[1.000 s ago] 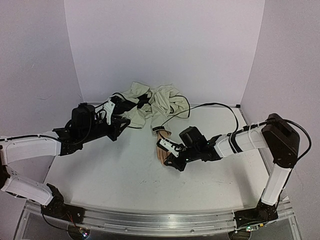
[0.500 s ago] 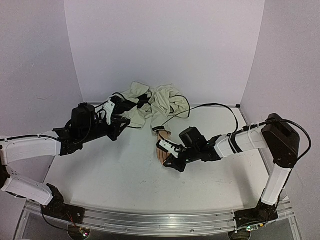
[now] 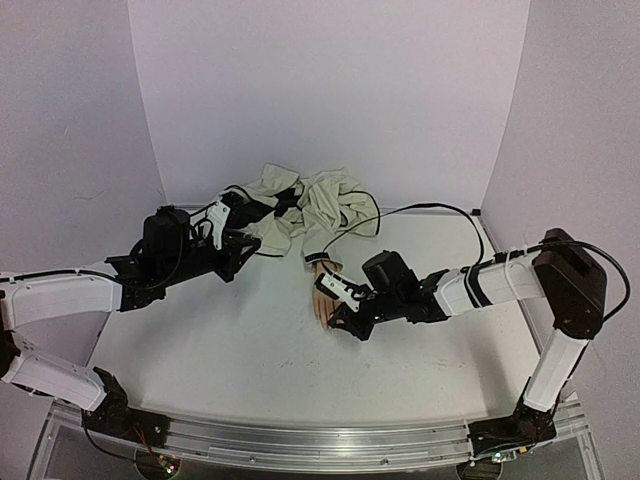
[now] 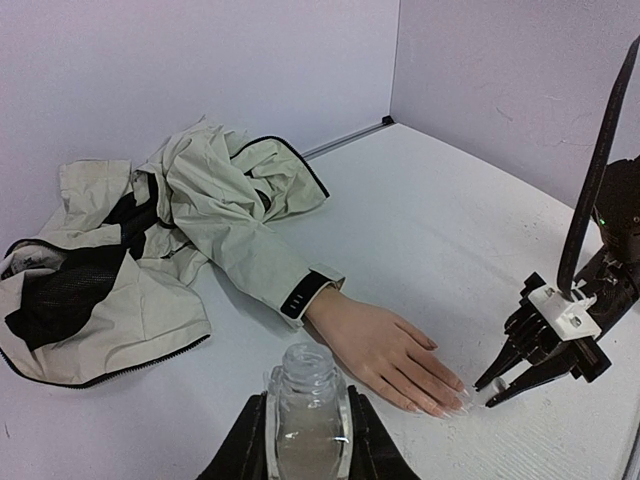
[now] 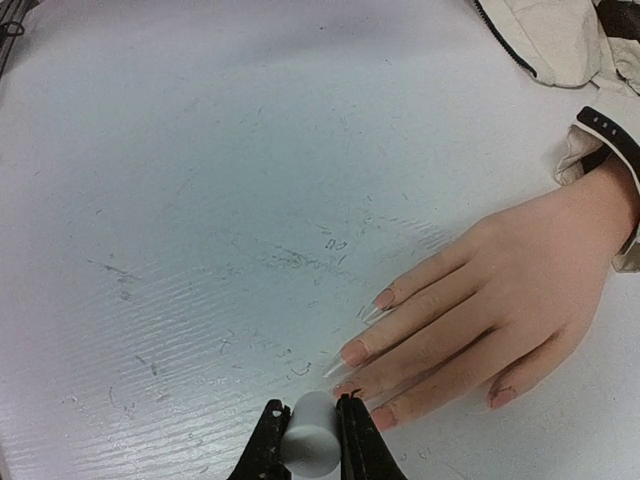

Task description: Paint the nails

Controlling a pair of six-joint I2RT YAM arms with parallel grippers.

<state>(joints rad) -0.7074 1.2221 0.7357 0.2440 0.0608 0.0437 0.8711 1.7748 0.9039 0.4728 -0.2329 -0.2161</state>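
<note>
Left gripper (image 4: 305, 445): fingers pinched the upright, open bottle (image 4: 305, 395) between them, likely to steady it for dipping | Right gripper (image 5: 305, 428): fingers clamped the white brush cap (image 5: 312, 448), held low | nails (image 5: 355, 352) of mannequin hand (image 5: 500, 310): palm-down, just ahead of right fingertips, within brush reach.

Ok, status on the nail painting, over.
Left hand shut on open bottle. Right hand shut on white cap, at mannequin hand nails. Sleeve behind, nothing in the way.
</note>
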